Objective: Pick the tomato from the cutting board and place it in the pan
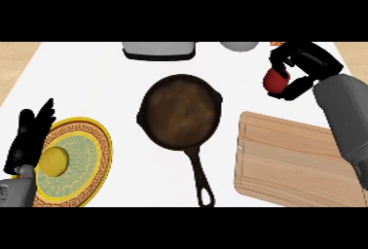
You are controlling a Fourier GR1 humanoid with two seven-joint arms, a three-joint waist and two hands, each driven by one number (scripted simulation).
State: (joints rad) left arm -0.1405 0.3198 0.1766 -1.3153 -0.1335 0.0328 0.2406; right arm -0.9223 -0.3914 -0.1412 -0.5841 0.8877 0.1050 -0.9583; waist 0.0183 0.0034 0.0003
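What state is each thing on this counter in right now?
Tomato: held in the right robot hand, off the board.
Cutting board: bare.
Pan: holds nothing.
Plate: carries a yellow item.
Left robot hand: open, resting beside the plate.

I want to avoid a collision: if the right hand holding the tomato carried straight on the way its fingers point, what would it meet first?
The right hand points toward the view's left, clutching the round red tomato. That line likely crosses bare white counter, then the dark round cast-iron pan; height is unclear.
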